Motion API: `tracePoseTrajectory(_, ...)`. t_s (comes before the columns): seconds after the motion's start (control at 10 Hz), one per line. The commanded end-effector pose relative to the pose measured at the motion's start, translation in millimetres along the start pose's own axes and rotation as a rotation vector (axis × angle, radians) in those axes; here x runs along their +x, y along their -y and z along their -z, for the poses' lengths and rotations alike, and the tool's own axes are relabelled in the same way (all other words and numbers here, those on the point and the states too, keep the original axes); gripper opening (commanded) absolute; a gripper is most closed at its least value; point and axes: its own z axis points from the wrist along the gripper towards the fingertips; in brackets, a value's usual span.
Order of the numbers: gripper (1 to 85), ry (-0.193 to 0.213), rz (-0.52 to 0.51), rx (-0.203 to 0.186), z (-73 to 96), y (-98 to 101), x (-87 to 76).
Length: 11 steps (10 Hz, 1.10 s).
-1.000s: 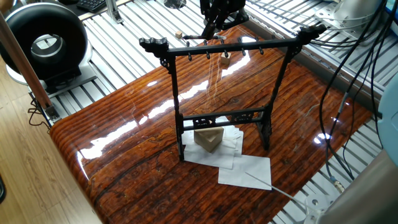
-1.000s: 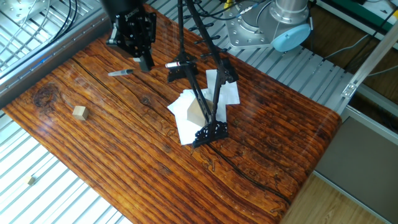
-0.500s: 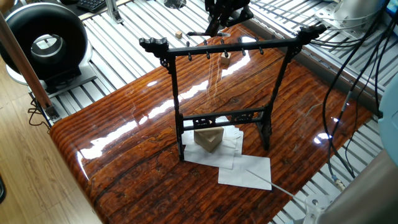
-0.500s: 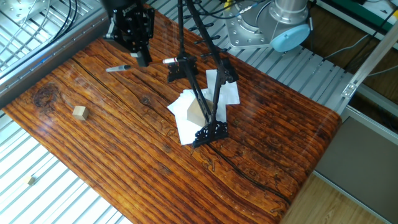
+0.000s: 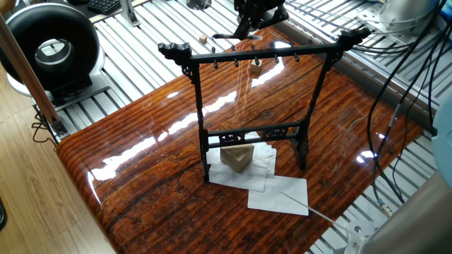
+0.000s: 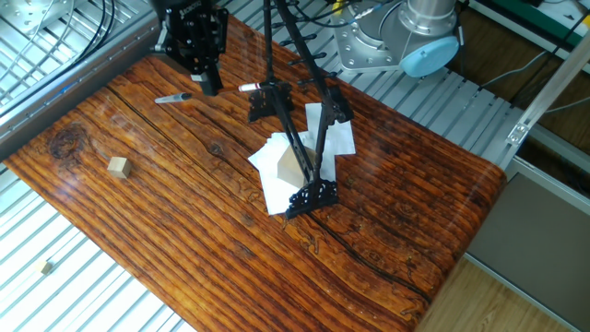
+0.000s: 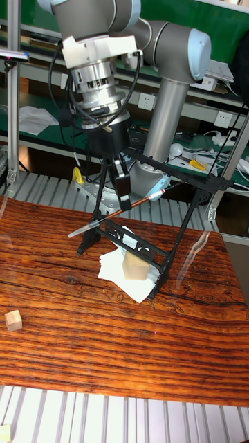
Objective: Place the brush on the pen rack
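Black two-finger gripper (image 7: 123, 196) is clamped mid-shaft on the thin reddish-brown writing brush (image 7: 117, 211), which hangs tilted in the air over the far edge of the glossy wooden tabletop (image 6: 184, 240), beside one end of the tall black pen rack (image 5: 248, 106). Probably mid-carry: keep the brush above the pegged crossbar (image 5: 258, 55), then lower onto a peg. There's open room over the table; mind the rack's uprights and the small wooden cube (image 6: 117, 166) near the table's edge.

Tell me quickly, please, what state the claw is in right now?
Claw: closed on the brush, held clear of the table beside the pen rack.
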Motion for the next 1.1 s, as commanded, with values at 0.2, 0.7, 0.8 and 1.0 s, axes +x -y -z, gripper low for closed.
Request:
tracePoseTrajectory(0.2, 1.0, -0.021, -0.003, 0.030, 1.7, 6.7, 2.4)
tracePoseTrajectory(0.7, 1.0, 0.077, -0.012, -0.042, -0.5, -9.7, -25.6)
tracePoseTrajectory(0.8, 1.0, 0.073, 0.000, -0.036, -0.2, -8.6, -24.3)
tracePoseTrajectory(1.0, 1.0, 0.075, 0.024, -0.025, -2.2, -6.8, -21.9)
